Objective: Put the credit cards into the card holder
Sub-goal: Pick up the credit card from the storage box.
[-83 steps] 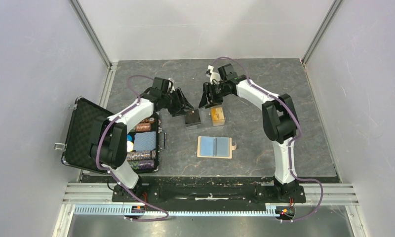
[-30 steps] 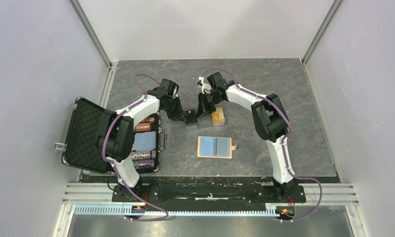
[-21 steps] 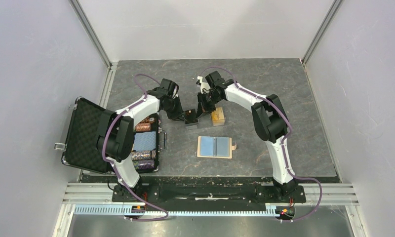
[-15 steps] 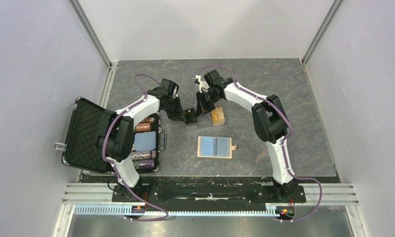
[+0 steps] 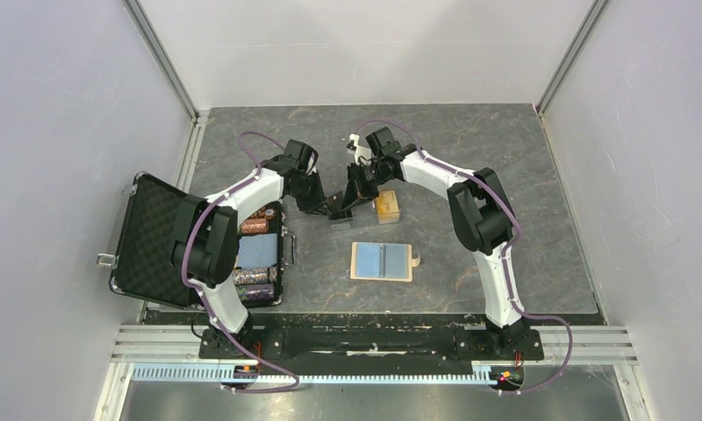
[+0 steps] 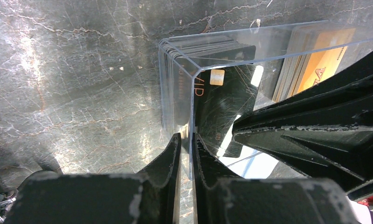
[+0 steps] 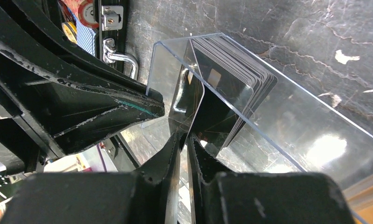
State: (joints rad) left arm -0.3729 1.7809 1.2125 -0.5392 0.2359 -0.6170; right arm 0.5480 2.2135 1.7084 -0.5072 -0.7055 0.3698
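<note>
A small clear box holds a stack of black chip cards; from above it looks like a small dark box. My left gripper is shut on the box's clear wall. My right gripper is shut on one black card, tilted up out of the stack. Both grippers meet over this box. Orange-yellow credit cards show through the clear wall, in the orange box. The tan card holder lies open, light-blue inside up, apart from both grippers.
The big black chip case stands open at the left, with chips and cards inside; its latch is close to the clear box. Side walls enclose the dark stone-pattern table.
The right gripper has moved left from above the orange box to the black-card box. The left gripper has closed in on that box. Little has moved in the last second.
</note>
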